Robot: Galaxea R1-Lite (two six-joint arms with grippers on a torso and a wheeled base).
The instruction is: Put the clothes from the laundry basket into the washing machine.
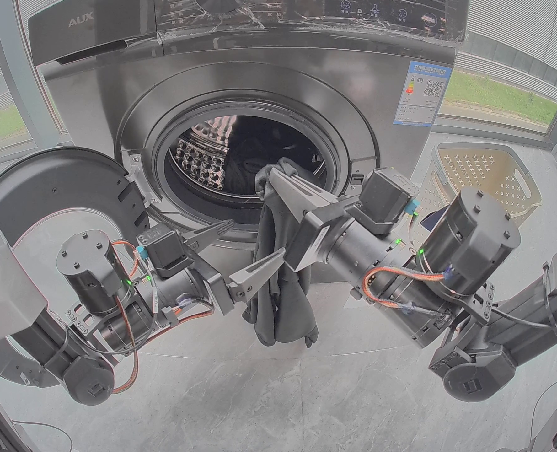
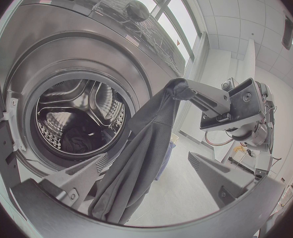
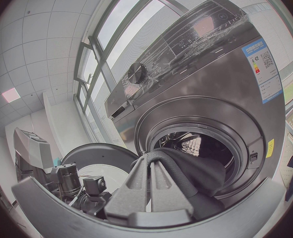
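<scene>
Right gripper [image 1: 277, 174] was clamped tight on the top of the grey garment [image 1: 281, 296], fingers pressed together on a bunched fold. It held that fold right at the mouth of the drum [image 1: 228, 152], around 5 o'clock on the opening in the head view. Not in yet, though: most of the garment hung outside, down the front of the washer [image 1: 241, 76]. Its long axis ran straight from 12 to 6, pinched end at 12, loose hem pointing to 6. Left gripper [image 1: 244, 252] sat at the garment's 9 o'clock, fingers spread wide and gripping nothing. One tip was right against the cloth, touching or not, hard to tell. The door [image 1: 52, 183] stood swung open at 9 o'clock of the drum. So, progress: a dark cloth [image 2: 73, 139] already lay in the drum's bottom, so at least one piece looked done. This one looked about midway, needing a push inward and a release. The basket [image 1: 485, 171] sat at 3 o'clock of the washer with a blue cloth [image 1: 432, 218] at its near edge, so more was probably left.
</scene>
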